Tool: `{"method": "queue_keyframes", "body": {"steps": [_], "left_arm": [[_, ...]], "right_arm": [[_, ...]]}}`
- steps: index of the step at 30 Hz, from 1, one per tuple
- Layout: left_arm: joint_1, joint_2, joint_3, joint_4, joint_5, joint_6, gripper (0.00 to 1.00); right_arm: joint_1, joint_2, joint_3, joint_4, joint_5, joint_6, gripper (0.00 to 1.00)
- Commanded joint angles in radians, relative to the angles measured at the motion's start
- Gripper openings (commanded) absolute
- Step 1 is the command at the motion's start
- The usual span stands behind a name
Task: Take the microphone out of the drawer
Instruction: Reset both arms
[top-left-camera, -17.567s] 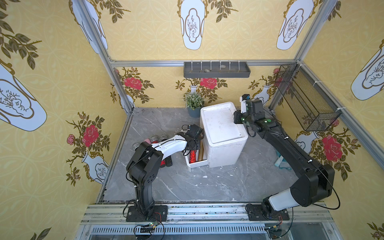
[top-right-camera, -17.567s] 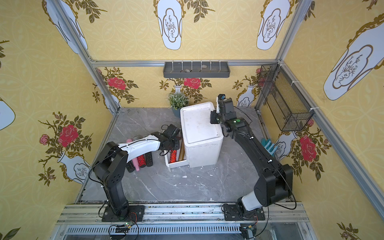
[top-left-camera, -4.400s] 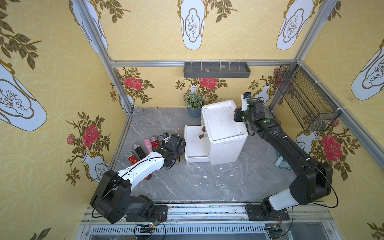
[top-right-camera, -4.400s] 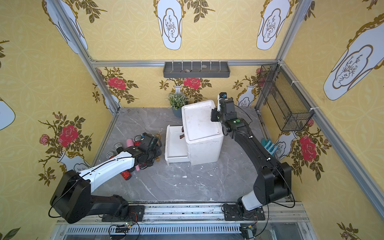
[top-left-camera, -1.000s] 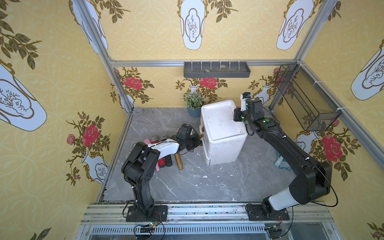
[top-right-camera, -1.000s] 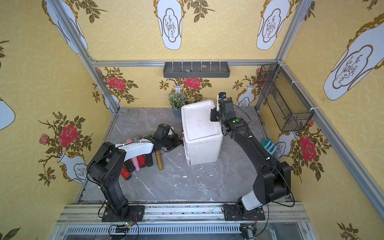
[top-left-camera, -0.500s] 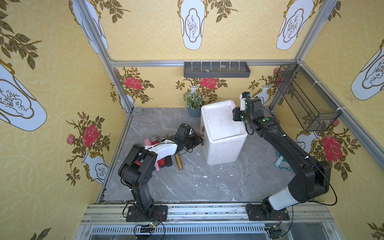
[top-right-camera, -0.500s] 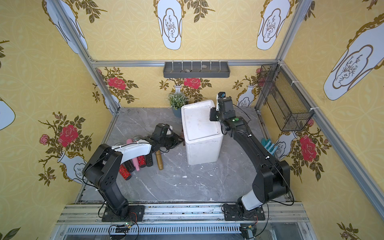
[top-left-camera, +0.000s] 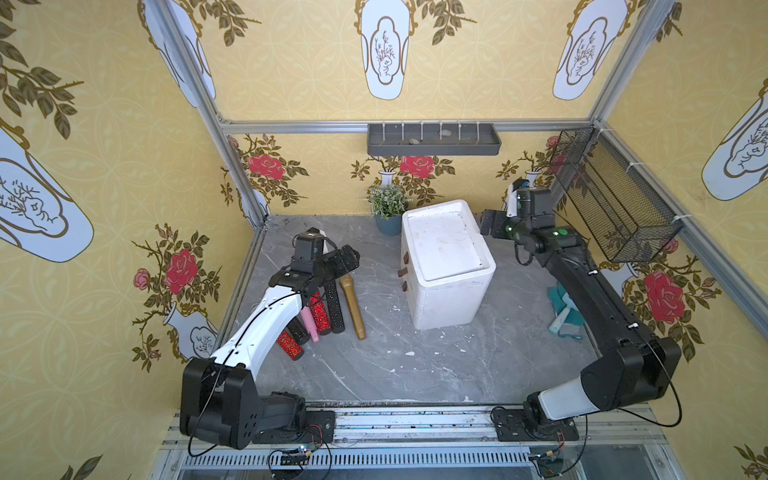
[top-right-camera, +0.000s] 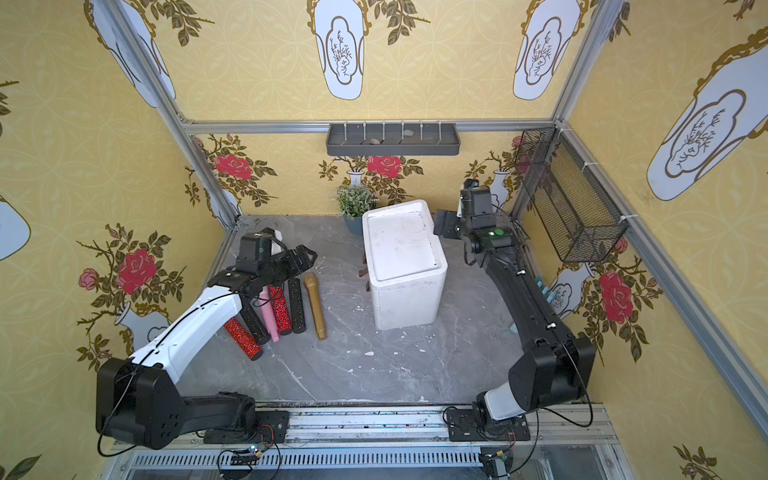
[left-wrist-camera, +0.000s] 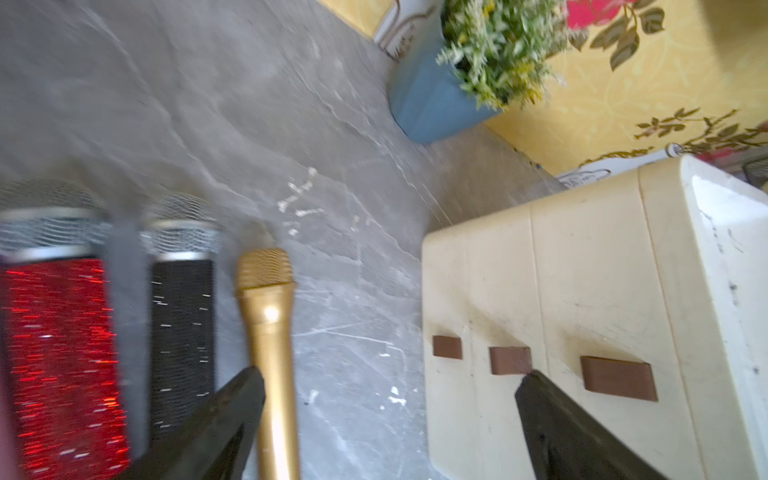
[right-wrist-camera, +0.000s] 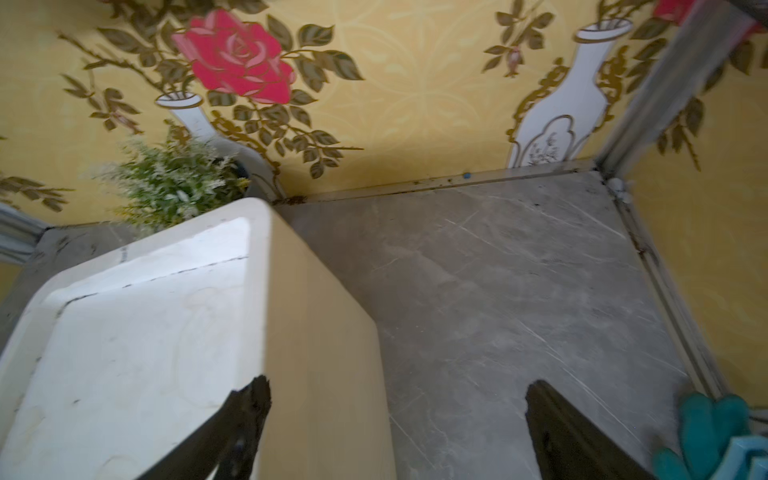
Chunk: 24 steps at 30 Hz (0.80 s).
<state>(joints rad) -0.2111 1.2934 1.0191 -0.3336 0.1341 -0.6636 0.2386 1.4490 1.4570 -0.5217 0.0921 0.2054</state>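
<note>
Six microphones (top-left-camera: 322, 311) lie side by side on the worktop (top-left-camera: 415, 365) at left, the gold microphone (top-left-camera: 353, 305) rightmost, clear of the white drawer unit (top-left-camera: 449, 266); left fingers (left-wrist-camera: 216, 428) hover by its head, spread wide, empty; the unit's drawers are shut; right fingers (right-wrist-camera: 237, 428), wide and empty, hang beside its top edge.

red microphone (left-wrist-camera: 62, 353): blurred, cut by edge | gold microphone (left-wrist-camera: 270, 332): handle end cut off | teal object (right-wrist-camera: 715, 432): cropped
</note>
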Motion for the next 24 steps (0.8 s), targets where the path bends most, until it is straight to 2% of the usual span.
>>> {"method": "queue_keyframes", "body": {"steps": [1,4,7,10,14,16,19,21,22,23,24], "left_arm": [[0.064,-0.031,-0.012,-0.117,-0.121,0.186,1.0],[0.117,-0.056,-0.068,-0.083,-0.19,0.281,1.0],[0.14,-0.096,-0.178,0.037,-0.239,0.388,1.0],[0.145,-0.145,-0.314,0.213,-0.256,0.487,1.0],[0.145,-0.198,-0.507,0.523,-0.25,0.591,1.0],[0.145,-0.196,-0.593,0.696,-0.232,0.617,1.0],[0.16,-0.153,-0.565,0.647,-0.21,0.604,1.0],[0.161,-0.121,-0.582,0.675,-0.183,0.601,1.0],[0.161,-0.115,-0.613,0.731,-0.174,0.585,1.0],[0.161,-0.112,-0.671,0.85,-0.164,0.556,1.0],[0.158,-0.112,-0.706,0.928,-0.154,0.571,1.0]], "right_arm": [[-0.068,-0.054,-0.089,0.019,-0.003,0.053,0.98],[-0.124,-0.076,-0.199,0.055,-0.027,0.08,0.98],[-0.147,-0.065,-0.309,0.118,-0.023,0.095,0.98],[-0.152,-0.05,-0.441,0.234,0.006,0.08,0.98],[-0.152,-0.05,-0.691,0.52,0.034,-0.029,0.98],[-0.151,-0.039,-0.784,0.643,0.047,-0.065,0.98],[-0.142,-0.017,-0.916,0.848,0.063,-0.14,0.98],[-0.111,-0.001,-1.032,1.108,0.099,-0.225,0.98],[-0.088,-0.002,-1.039,1.125,0.132,-0.269,0.98],[-0.067,0.013,-1.067,1.234,0.161,-0.313,0.98],[-0.063,0.028,-1.062,1.209,0.178,-0.299,0.98]]}}
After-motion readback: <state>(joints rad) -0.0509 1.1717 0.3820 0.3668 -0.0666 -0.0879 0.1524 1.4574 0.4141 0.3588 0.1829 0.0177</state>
